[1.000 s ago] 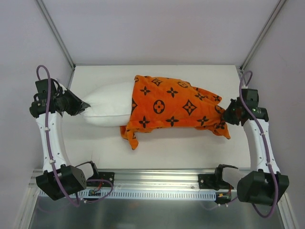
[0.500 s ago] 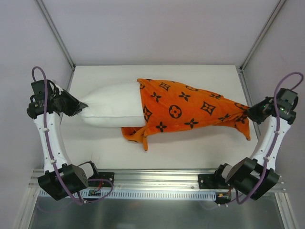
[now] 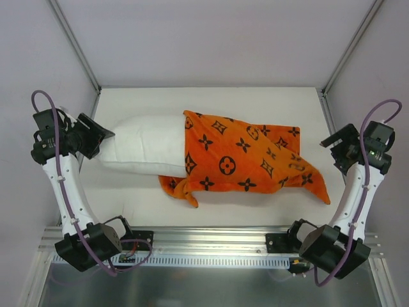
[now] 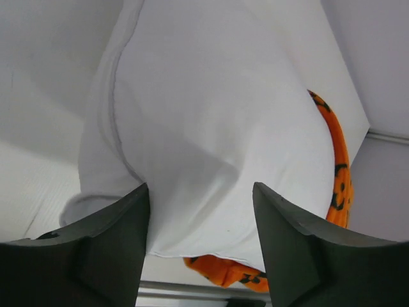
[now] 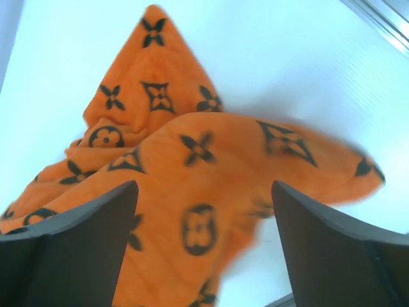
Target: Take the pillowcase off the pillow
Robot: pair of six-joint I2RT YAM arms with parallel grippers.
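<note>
- We look down on a white table (image 3: 255, 204) with one task in progress on it.
- A plain white, plump rectangular pillow (image 3: 144, 144) lies crosswise on the left half of the table. Its left part is bare and its seamed edge shows.
- A bright orange soft fabric pillowcase (image 3: 243, 157), printed with dark flower, star and circle motifs, covers the right part of the pillow. From there it spreads flat and rumpled to the right, ending in a point near the table's right front.
- A fold of the orange cloth bunches under the pillow's near edge, close to where the white ends.
- The left gripper (image 3: 96, 137) sits at the pillow's left end.
- In the left wrist view we see its two dark fingers (image 4: 108, 249) standing apart, with the white corner of the pillow between and beyond them. We cannot tell whether they touch it.
- The right gripper (image 3: 337, 148) hangs at the table's right edge, near the pillowcase but apart from it.
- In the right wrist view its dark fingers (image 5: 77, 249) are spread wide and grip nothing. The orange cloth lies below them on the white surface.
</note>
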